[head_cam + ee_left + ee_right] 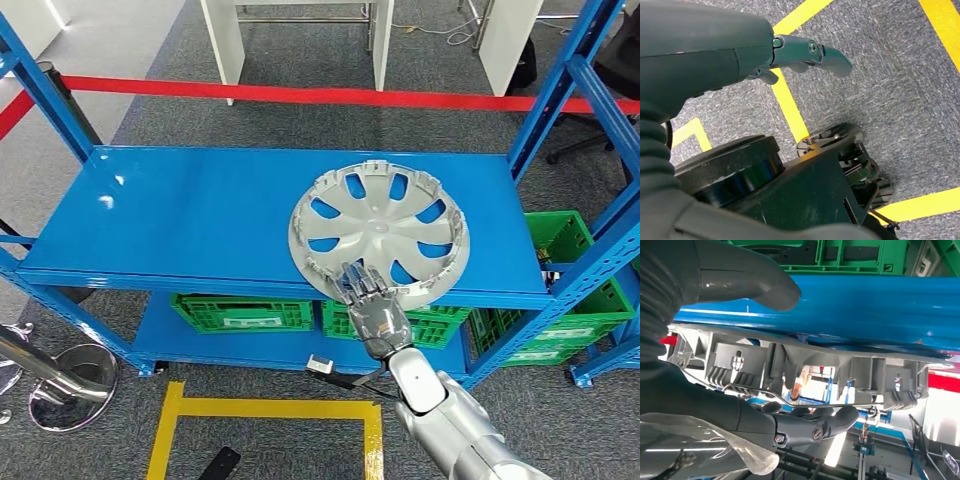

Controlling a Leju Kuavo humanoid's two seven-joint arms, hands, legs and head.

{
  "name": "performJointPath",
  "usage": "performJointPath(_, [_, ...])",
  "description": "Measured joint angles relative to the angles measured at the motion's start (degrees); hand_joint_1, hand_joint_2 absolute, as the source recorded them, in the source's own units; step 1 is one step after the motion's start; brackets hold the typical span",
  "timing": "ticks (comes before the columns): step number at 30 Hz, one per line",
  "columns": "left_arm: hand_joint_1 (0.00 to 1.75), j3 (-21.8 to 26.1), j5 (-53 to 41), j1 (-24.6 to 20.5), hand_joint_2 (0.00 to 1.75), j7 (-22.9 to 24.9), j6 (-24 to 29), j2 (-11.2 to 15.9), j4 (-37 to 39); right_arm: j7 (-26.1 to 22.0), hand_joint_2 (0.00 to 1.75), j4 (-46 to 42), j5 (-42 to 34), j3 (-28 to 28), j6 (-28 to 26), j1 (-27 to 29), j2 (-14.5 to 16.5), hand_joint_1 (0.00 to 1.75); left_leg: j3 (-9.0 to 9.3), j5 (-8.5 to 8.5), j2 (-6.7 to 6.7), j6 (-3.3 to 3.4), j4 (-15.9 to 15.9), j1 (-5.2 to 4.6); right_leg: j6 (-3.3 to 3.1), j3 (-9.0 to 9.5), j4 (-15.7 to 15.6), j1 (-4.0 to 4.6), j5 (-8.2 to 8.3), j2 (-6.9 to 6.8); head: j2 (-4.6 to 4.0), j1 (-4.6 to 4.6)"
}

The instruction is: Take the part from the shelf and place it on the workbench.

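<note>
While the right hand (pixel 371 300) reached in over the shelf's front lip, its fingers (pixel 361 281) lay spread across the near rim of the wheel cover (pixel 379 232), and the right wrist view showed the thumb (pixel 753 282) on one side of that rim and the dark fingers (pixel 817 424) on the other, bracketing the edge. Whether they had actually clamped down, I could not tell; a gap seemed to remain. To do this step well, I judged, the hand needed to seat the rim deep between thumb and fingers before lifting, squeeze on a solid stretch rather than a thin clip tab, and raise the cover clear of the blue shelf (pixel 189 215) lip without dragging. The left hand (pixel 808 52) hung low over grey carpet and yellow tape, fingers loosely extended, holding nothing.

Counting outward: one wheel cover, lying inner face up toward the right of the middle shelf, near its front edge. Below it, three green crates (pixel 241 312) on the lower level. Beyond, one red barrier tape (pixel 302 95)
</note>
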Motion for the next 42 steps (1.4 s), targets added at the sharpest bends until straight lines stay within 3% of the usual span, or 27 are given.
performJointPath(34, [0.00, 0.04, -0.17, 0.05, 1.75, -0.02, -0.13, -0.30, 0.00, 1.57, 1.75, 1.57, -1.73, -2.75, 1.08, -1.35, 1.17, 0.05, -0.02, 0.00, 0.00, 0.00, 0.02, 0.00, 0.03, 0.00, 0.00, 0.00, 0.02, 0.00, 0.00, -0.01])
performJointPath(38, [0.00, 0.04, -0.17, 0.05, 1.75, -0.02, -0.24, -0.33, 0.00, 2.14, 1.75, 2.65, -2.25, -3.05, 3.66, -2.19, 1.79, 1.73, -0.01, 0.00, 0.00, 0.00, 0.02, 0.00, 0.03, 0.00, 0.00, 0.00, 0.02, 0.01, 0.00, -0.01])
performJointPath(42, [0.00, 0.05, -0.10, 0.05, 1.75, -0.01, -0.26, -0.35, 0.00, 2.40, 1.75, 3.08, -2.64, -3.16, 4.55, -2.75, 2.26, 1.75, -0.01, 0.00, 0.00, 0.00, 0.02, 0.00, 0.03, 0.00, 0.00, 0.00, 0.02, 0.01, 0.00, -0.01])
